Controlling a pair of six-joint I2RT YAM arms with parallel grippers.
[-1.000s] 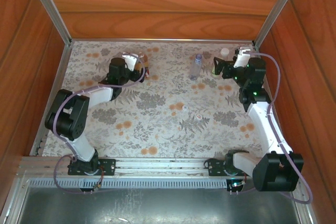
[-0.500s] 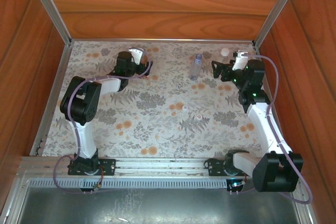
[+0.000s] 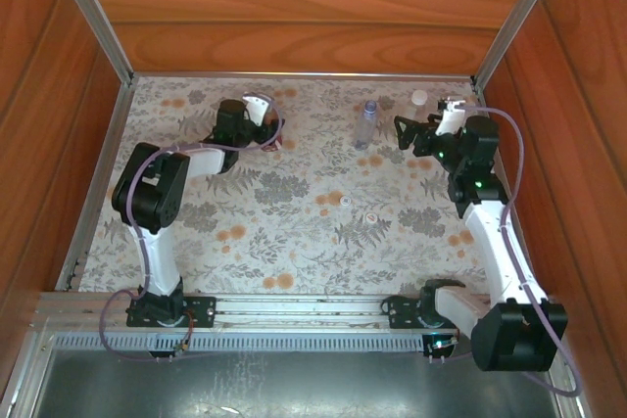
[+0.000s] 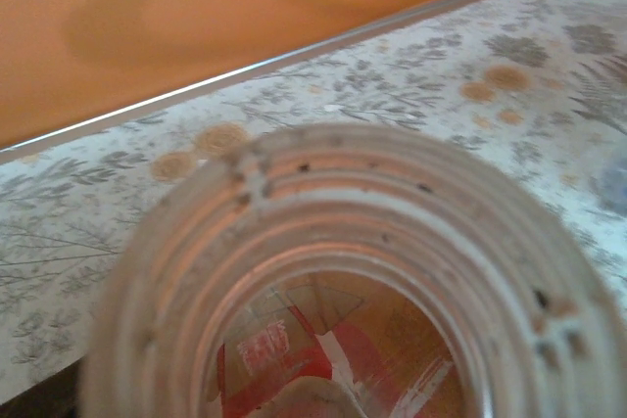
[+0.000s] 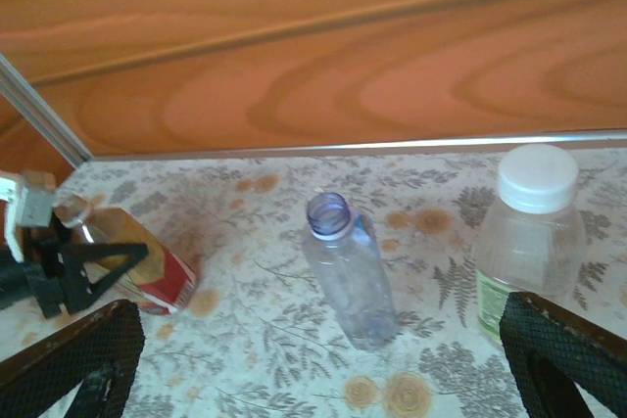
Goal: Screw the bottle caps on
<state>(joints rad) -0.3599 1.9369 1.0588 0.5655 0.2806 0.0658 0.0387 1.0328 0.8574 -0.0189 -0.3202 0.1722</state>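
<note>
Floral-print counter, wooden walls. Near far edge: plain bluish plastic bottle, uncapped; green-labelled clear bottle, white cap on, by my wide-open right pincer. Amber red-labelled bottle at left pincer; its grip I cannot tell.

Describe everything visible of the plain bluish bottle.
The bluish bottle is small, clear, faintly blue-tinted plastic, with no label. Its neck is open, uncapped. It stands upright on the flowered table cover, apart from the amber bottle and the white-capped bottle on either side; nothing else touches it.
</note>
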